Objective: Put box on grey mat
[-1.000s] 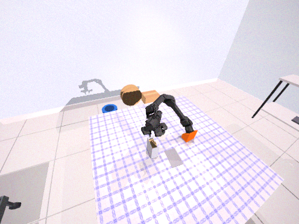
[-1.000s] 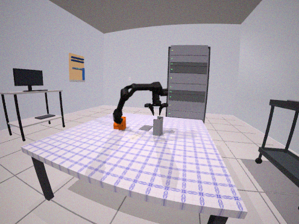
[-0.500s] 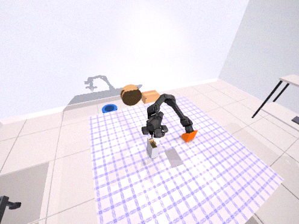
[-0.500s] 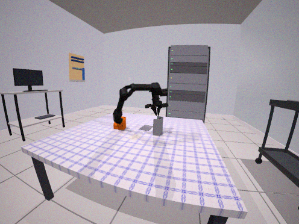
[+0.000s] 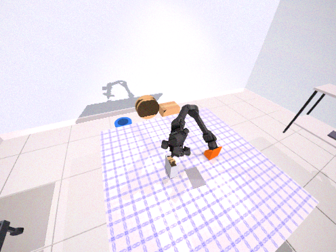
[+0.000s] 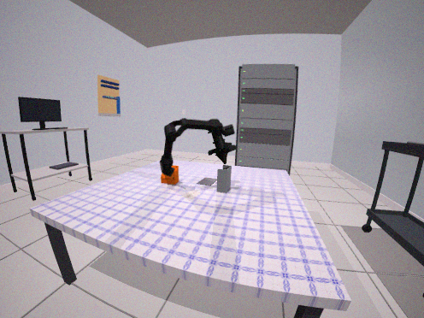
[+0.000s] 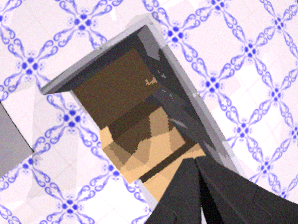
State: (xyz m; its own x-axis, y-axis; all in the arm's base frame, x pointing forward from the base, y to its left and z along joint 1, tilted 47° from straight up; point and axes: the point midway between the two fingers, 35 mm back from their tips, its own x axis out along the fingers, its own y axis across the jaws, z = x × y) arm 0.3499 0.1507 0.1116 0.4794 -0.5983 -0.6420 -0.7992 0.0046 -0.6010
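On the checked desk (image 5: 135, 203) (image 6: 192, 239), three cardboard boxes (image 7: 120, 95) stand in the grey bin (image 5: 171, 170) (image 6: 223, 181) (image 7: 220, 147), ER's unidentifiable among them, likely light, stiff and best pinched by opposite upper faces; the end effector's (image 5: 176, 154) (image 6: 225, 162) (image 7: 196, 161) fingertips are together, gripping nothing.

The top view is taken from high above one side of the checked surface (image 5: 230, 217) (image 6: 192, 239) (image 7: 250, 95) and is tilted down across it toward a pale wall, with the whole arm (image 5: 194, 110) (image 6: 197, 124) included at a moderate distance. The exterior view is set back, low above the surface's near edge, and is faced across it toward a server rack (image 6: 267, 115). The wrist view is taken from close above the open bin (image 5: 171, 171) (image 6: 223, 180) (image 7: 202, 107) and is directed downward, with the end effector (image 5: 167, 149) (image 6: 224, 161) (image 7: 194, 167) seen at its lower edge. The bin, surface and grey mat (image 5: 195, 177) (image 6: 207, 181) (image 7: 11, 142) are shared by the top and exterior views; all three are also partly covered by the wrist view.
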